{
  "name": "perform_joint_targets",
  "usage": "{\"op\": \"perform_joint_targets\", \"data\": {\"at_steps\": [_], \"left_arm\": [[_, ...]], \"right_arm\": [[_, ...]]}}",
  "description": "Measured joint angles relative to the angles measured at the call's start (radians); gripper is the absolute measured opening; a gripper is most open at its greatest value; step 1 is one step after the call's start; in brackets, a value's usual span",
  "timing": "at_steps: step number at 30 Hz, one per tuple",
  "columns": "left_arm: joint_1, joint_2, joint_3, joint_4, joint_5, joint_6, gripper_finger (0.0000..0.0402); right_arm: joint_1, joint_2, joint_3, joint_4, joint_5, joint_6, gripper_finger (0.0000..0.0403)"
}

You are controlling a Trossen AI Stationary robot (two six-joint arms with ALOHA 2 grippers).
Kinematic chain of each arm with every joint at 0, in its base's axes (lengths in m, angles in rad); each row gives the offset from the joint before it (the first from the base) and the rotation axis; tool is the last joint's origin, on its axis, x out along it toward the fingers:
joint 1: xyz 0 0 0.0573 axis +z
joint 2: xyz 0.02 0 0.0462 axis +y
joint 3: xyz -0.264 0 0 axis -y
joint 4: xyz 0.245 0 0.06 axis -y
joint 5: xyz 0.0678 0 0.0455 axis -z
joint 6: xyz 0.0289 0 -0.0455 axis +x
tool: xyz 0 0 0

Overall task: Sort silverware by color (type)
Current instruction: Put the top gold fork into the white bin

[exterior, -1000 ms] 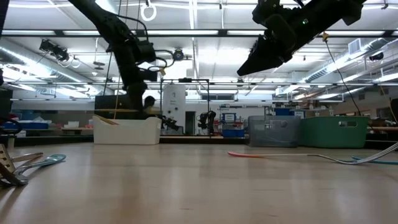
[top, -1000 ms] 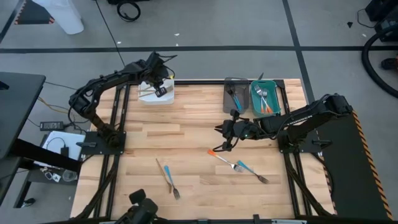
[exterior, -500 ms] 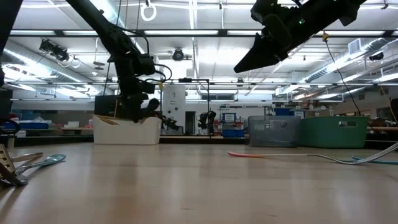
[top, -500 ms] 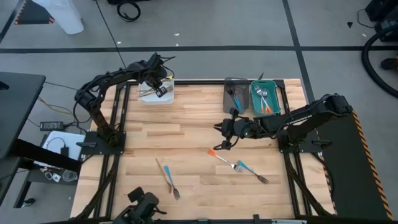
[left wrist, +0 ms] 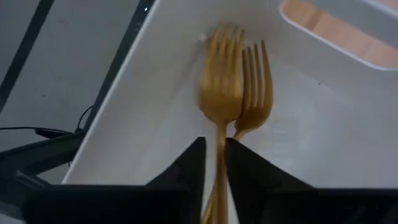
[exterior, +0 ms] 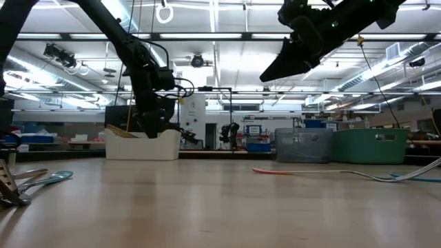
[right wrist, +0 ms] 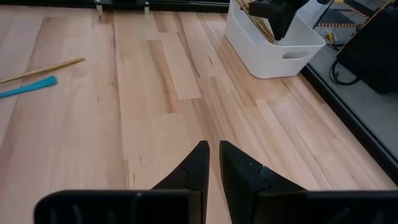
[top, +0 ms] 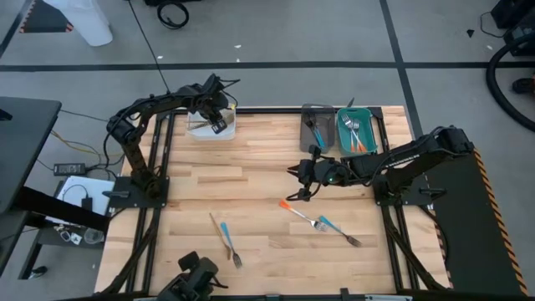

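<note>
The white bin (top: 211, 127) stands at the table's far left, and my left gripper (top: 213, 117) reaches down into it. In the left wrist view two gold forks (left wrist: 221, 99) (left wrist: 254, 87) lie with their heads on the bin's floor (left wrist: 124, 112). The nearer fork's handle runs between my fingers (left wrist: 215, 146), which stand slightly apart. My right gripper (top: 294, 173) hangs above the table's middle, a narrow gap between its fingers (right wrist: 214, 152) and nothing in it. An orange-handled fork (top: 298, 211) and a blue-handled fork (top: 338, 230) lie on the table below it. My left gripper comes from above, pointing steeply down, with its fingers on either side of the nearer gold fork's handle (left wrist: 219, 149). A little gap shows beside the handle. I cannot tell whether the fingers touch it. The fork's head rests in the white bin.
A grey bin (top: 316, 127) with blue-handled pieces and a teal bin (top: 355, 132) with orange-handled forks stand side by side at the far right. A gold utensil and a blue-handled fork (top: 226, 238) lie near the front edge, left of the middle.
My left gripper has gone down from above the white bin into it, and has tipped a little.
</note>
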Motion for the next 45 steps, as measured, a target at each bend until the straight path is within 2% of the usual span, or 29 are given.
{"op": "perform_joint_targets", "data": {"at_steps": [4, 7, 12, 18, 23, 26, 39, 45], "left_arm": [[-0.01, -0.022, 0.0, -0.046, -0.015, 0.007, 0.0128], [-0.018, -0.058, 0.0, -0.099, -0.032, 0.026, 0.0146], [-0.036, -0.115, 0.0, -0.183, -0.037, 0.036, 0.0148], [-0.07, -0.115, 0.0, -0.273, -0.042, 0.019, 0.0145], [-0.122, -0.095, 0.0, -0.27, -0.193, -0.012, 0.0152], [-0.131, -0.084, 0.0, -0.259, -0.194, -0.043, 0.0156], [-0.069, -0.012, 0.0, -0.294, -0.121, -0.132, 0.0114], [-0.07, -0.012, 0.0, -0.295, -0.121, -0.123, 0.0067]], "right_arm": [[0.0, 0.0, 0.0, 0.0, -0.001, 0.01, 0.0048], [0.003, 0.0, 0.0, 0.0, -0.001, 0.016, 0.0048], [0.007, 0.0, 0.0, 0.0, -0.001, 0.02, 0.0048], [0.008, 0.0, 0.0, 0.0, -0.001, 0.026, 0.0048], [0.008, 0.0, 0.0, -0.001, -0.001, 0.027, 0.0048], [0.008, 0.0, 0.0, 0.0, -0.001, 0.027, 0.0048], [0.008, 0.0, 0.0, 0.004, -0.001, 0.022, 0.0048], [0.008, 0.0, 0.0, 0.004, -0.001, 0.02, 0.0048]]}}
